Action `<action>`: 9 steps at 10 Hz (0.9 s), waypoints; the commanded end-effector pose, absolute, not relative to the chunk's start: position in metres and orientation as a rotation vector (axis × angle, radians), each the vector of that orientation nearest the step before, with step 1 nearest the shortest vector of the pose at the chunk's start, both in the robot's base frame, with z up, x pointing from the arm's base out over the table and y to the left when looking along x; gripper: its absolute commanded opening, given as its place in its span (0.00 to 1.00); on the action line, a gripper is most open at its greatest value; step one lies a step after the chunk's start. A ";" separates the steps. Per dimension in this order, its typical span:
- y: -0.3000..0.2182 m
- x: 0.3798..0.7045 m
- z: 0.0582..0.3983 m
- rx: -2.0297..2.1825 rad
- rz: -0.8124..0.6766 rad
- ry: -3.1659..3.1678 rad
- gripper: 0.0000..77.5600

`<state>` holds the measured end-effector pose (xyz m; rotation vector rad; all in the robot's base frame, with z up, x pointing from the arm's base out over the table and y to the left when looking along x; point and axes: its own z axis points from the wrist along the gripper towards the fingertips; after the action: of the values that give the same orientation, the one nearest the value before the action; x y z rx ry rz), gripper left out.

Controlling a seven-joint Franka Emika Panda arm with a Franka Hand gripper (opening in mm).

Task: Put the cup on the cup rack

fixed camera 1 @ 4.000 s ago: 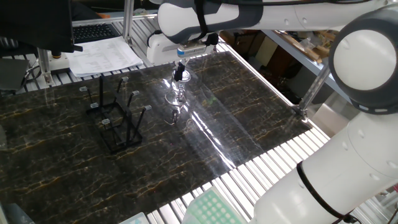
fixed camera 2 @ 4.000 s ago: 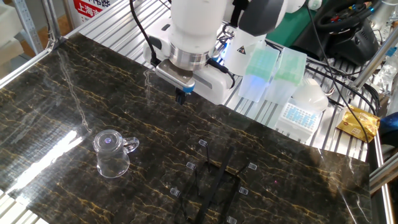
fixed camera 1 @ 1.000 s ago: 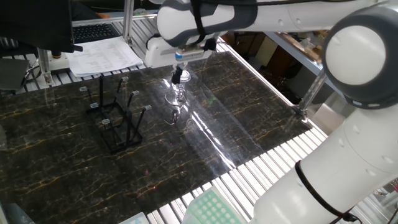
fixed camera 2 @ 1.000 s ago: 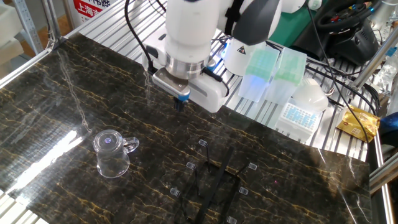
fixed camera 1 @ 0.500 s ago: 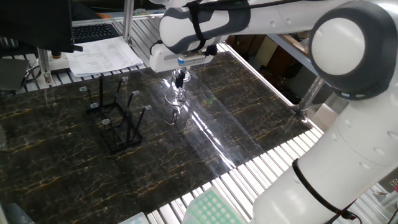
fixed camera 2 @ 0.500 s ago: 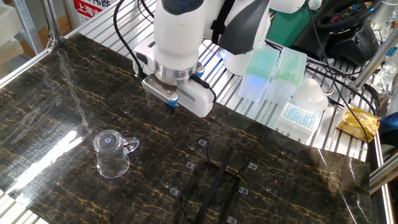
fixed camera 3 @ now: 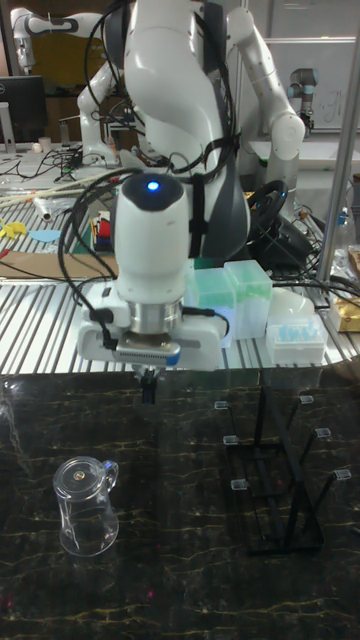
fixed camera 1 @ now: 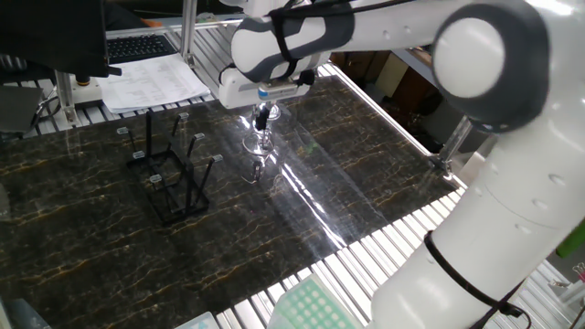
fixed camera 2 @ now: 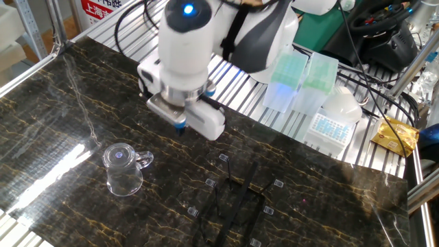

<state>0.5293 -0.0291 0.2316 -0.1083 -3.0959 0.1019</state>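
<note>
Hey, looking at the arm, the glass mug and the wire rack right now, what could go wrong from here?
1. The cup is clear glass on a glossy, reflective table, so the hand may misjudge its rim or handle and knock it over.
2. The cup rack is thin wire and looks light; a mug lowered off-centre could push or tip it instead of hanging on a peg.

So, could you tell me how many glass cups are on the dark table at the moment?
1. The cup stands upside down on the table, left of the cup rack in the tall fixed view, with the gripper behind it. None appears hidden.
</note>
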 end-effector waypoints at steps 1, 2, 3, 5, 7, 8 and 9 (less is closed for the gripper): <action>-0.036 0.541 0.207 -0.148 0.089 -3.102 0.00; -0.039 0.544 0.197 -0.162 0.088 -3.099 0.00; -0.045 0.546 0.192 -0.152 0.084 -3.094 0.00; -0.050 0.548 0.192 -0.156 0.047 -3.081 0.00; -0.051 0.549 0.193 -0.195 0.056 -3.081 0.00; -0.052 0.549 0.193 -0.209 0.059 -3.080 0.00; -0.053 0.549 0.193 -0.228 0.063 -3.079 0.00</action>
<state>0.5467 -0.0509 0.1898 -0.1861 -3.0765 0.0554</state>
